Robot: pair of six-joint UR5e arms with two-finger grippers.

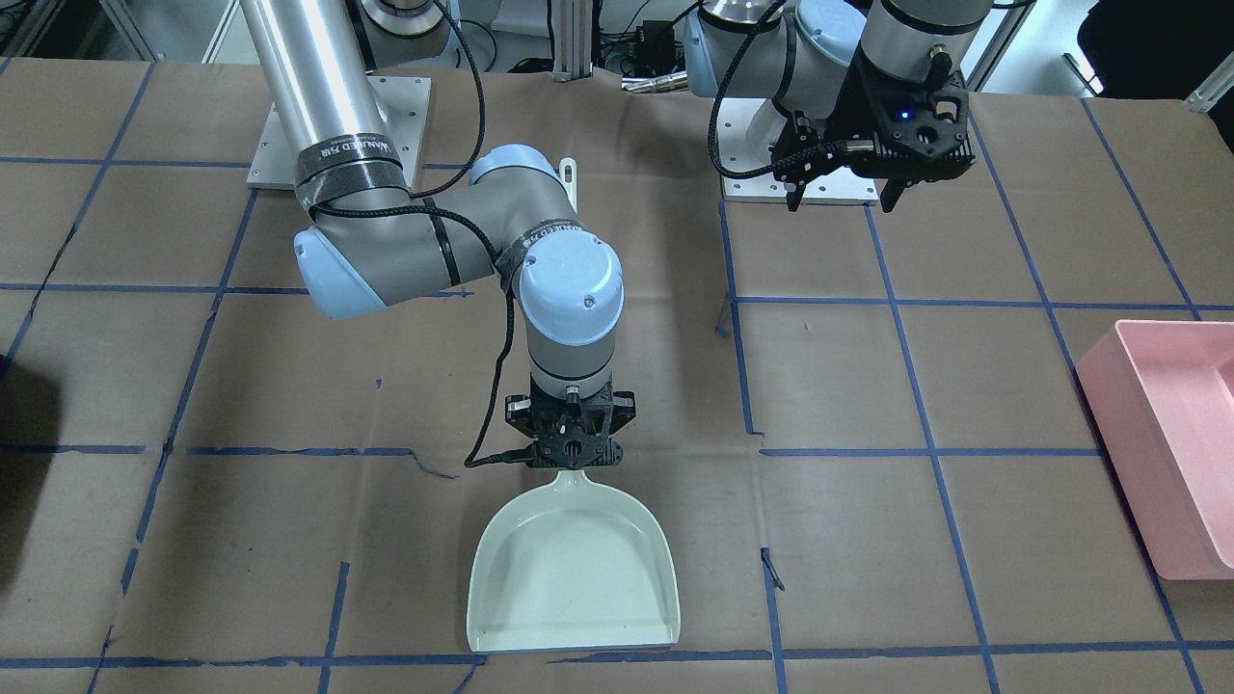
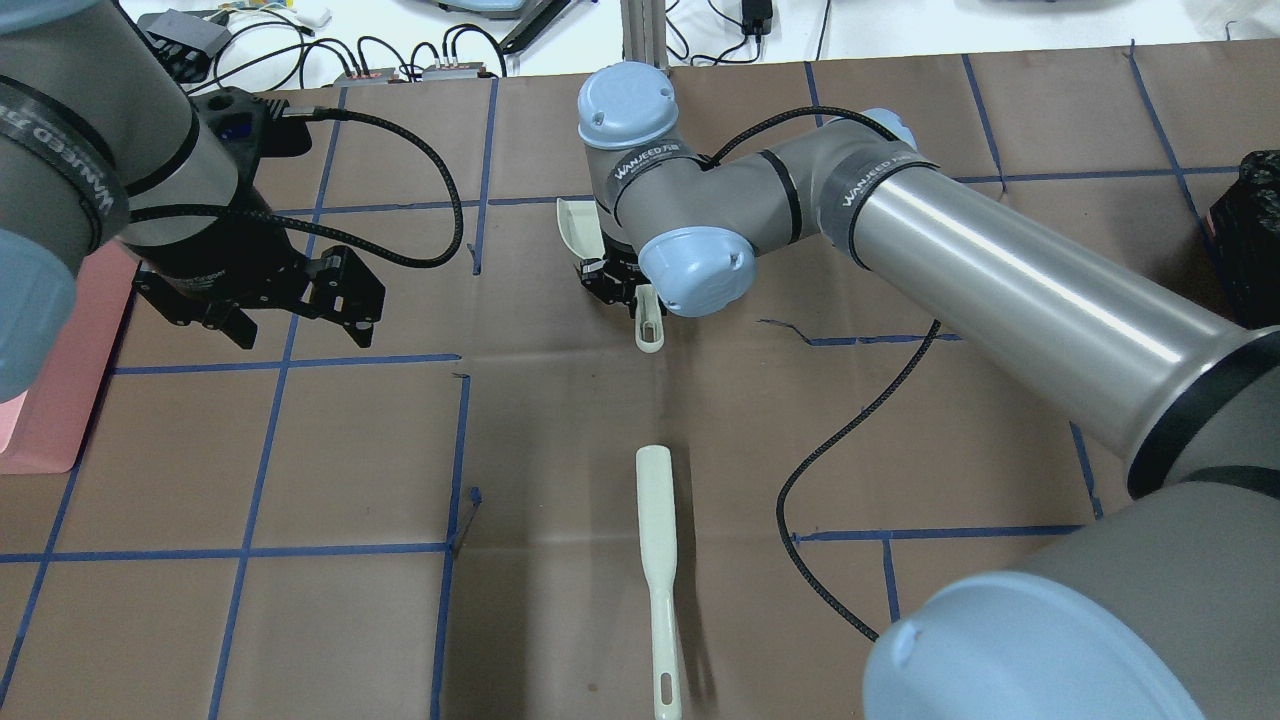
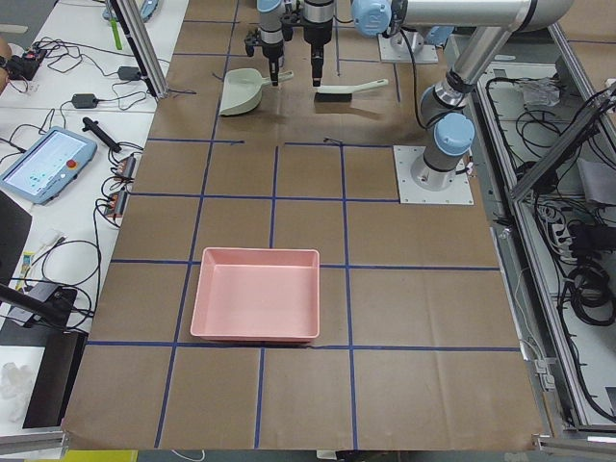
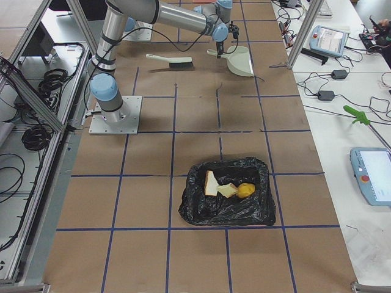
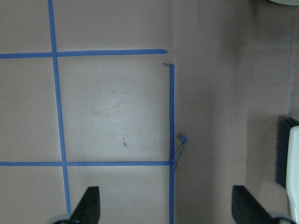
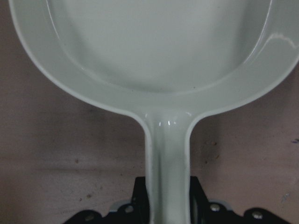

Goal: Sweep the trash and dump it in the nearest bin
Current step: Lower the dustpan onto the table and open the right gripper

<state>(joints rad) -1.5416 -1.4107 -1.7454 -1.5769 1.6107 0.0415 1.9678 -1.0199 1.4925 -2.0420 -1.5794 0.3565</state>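
Black bin partly beyond the edge

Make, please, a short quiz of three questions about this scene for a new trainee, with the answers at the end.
1. True or false: the pale green dustpan has trash in it.
2. Choose one. Where are the bread slices and the yellow lump?
A) in the pink tray
B) in the black bin
C) in the dustpan
3. Short answer: which gripper is shut on the dustpan's handle?

Key
1. False: the pan is empty.
2. B.
3. The right gripper. The left gripper is open and holds nothing.
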